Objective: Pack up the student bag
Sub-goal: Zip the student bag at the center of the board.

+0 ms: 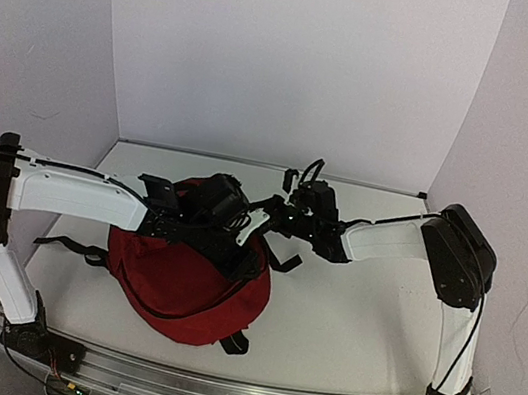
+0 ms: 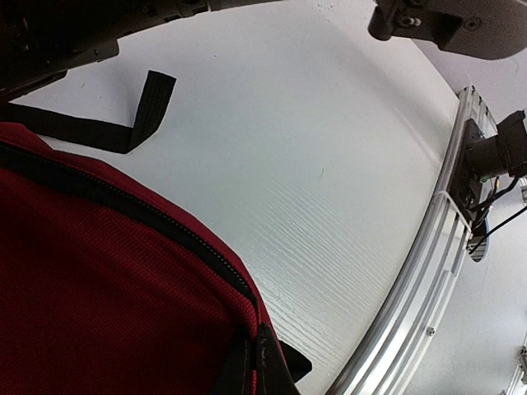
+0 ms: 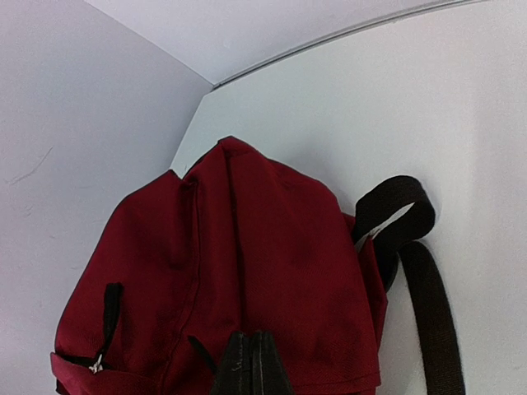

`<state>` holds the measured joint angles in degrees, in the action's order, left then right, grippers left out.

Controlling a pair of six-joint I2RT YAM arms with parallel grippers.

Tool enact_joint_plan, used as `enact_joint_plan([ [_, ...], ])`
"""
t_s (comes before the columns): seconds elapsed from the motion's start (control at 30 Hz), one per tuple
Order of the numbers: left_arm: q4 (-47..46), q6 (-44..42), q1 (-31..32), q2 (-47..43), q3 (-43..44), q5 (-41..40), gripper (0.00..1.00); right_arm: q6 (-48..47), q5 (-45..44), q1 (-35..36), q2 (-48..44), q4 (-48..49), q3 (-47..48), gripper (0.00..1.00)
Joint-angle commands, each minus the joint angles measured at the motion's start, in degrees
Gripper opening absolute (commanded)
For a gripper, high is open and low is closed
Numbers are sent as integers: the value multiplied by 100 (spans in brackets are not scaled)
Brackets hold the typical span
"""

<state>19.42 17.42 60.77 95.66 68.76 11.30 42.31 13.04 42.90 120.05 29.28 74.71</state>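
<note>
- Your bag point(image 1: 183, 285) lies on the white table point(image 1: 356, 314), left of centre, its far end bunched up under both grippers.
- Your left gripper point(image 2: 254, 350) is closed, pinching a fold of red fabric where the black zipper point(image 2: 165, 226) ends.
- Your right gripper point(image 3: 254, 344) has its fingers pressed together, tips against the red cloth; you cannot tell whether it grips any.
- A black strap point(image 3: 428, 296) loops beside the bag.
</note>
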Motion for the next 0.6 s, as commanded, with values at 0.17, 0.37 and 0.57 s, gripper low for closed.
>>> enact_joint_plan([
  [0.17,-554,330,-542,1190,1478,520,0,-703,-588,-855,-102,-437,891,0],
  [0.37,-853,387,-956,1684,1990,753,5,-892,-600,-1187,-130,-819,1018,0],
  [0.57,-723,249,-1113,1774,2291,1312,50,-1243,-478,-1263,-409,-1296,1077,41],
])
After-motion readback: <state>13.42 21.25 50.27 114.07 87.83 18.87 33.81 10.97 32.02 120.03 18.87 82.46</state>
